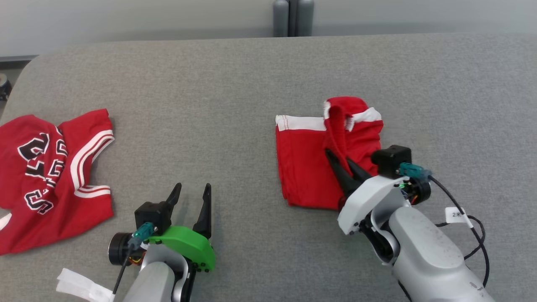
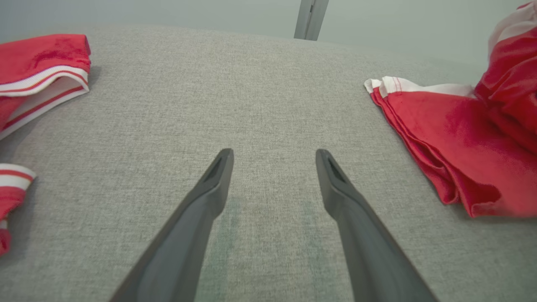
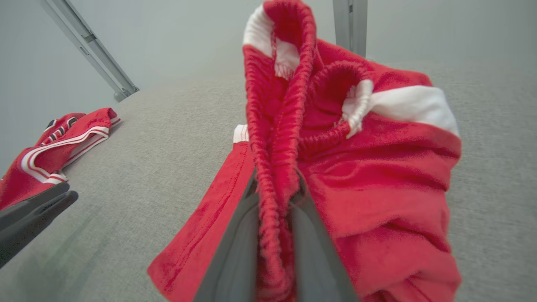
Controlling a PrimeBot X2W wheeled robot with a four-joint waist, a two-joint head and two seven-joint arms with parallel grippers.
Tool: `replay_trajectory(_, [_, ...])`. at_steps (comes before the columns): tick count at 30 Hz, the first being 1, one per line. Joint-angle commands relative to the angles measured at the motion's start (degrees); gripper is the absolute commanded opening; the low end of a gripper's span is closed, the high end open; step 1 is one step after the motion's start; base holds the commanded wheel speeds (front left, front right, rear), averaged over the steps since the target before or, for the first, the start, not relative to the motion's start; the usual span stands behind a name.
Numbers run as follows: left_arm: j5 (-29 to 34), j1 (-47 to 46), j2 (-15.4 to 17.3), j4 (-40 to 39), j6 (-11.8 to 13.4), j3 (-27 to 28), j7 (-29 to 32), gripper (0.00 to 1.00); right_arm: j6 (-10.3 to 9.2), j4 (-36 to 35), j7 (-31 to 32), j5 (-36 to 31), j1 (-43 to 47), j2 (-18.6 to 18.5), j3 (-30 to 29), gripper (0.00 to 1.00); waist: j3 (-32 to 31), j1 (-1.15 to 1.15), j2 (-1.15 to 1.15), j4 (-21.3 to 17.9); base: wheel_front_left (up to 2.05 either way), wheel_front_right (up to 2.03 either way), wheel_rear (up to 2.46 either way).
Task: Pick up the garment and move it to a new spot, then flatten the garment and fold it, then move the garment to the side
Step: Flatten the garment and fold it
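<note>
The garment, a red jersey with black white-outlined letters and striped trim, lies crumpled at the table's far left; its edge shows in the left wrist view and right wrist view. A second red piece, shorts with a white band and an elastic waistband, lies folded at middle right. My right gripper is shut on the shorts' waistband, which stands up as a ridge between the fingers. My left gripper hovers open over bare table between the two pieces.
The grey fabric table has a rounded left corner and a far edge with grey posts behind it. A white tag strip hangs by my left arm. Black cable loops beside my right forearm.
</note>
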Motion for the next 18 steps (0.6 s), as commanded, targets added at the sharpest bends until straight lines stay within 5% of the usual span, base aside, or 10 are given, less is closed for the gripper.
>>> replay_trajectory(1, [-0.41,0.92,0.22,0.04,0.32,-0.16,-0.02,1.00,-0.03,-0.21,0.13,0.32,-0.52,-0.31,1.49,0.00,-0.22,0.00,0.00,1.03,0.00,0.00,0.00])
replay_trajectory(3, [-0.35,1.19,0.23,0.17,0.45,-0.22,-0.02,1.00,-0.02,-0.23,0.02,1.05,-0.67,-0.24,4.19,0.09,-0.29,0.00,0.00,1.74,0.00,0.00,0.00])
replay_trajectory(4, [-0.33,1.32,0.23,0.19,0.44,-0.19,-0.02,1.00,-0.02,-0.15,-0.37,1.81,-0.67,-0.23,5.61,0.38,-0.34,0.00,0.00,2.04,0.00,0.00,0.00])
replay_trajectory(5, [-0.29,1.41,0.23,0.24,0.46,-0.16,-0.02,1.00,-0.02,-0.12,-0.61,2.19,-0.69,-0.21,6.68,1.00,-0.38,0.00,0.00,2.27,0.00,0.00,0.00])
replay_trajectory(12, [1.51,2.36,0.22,-0.68,1.21,1.09,-0.02,1.00,-0.02,2.08,-4.65,1.77,-1.08,-0.30,8.91,1.00,-0.97,0.00,0.00,1.97,0.00,0.00,0.00])
replay_trajectory(18, [5.26,4.03,0.22,-3.74,1.53,3.41,-0.02,1.00,-0.03,1.39,-5.96,-6.52,0.95,-0.75,-2.29,1.00,-1.99,0.00,0.00,-0.25,0.00,0.00,0.00])
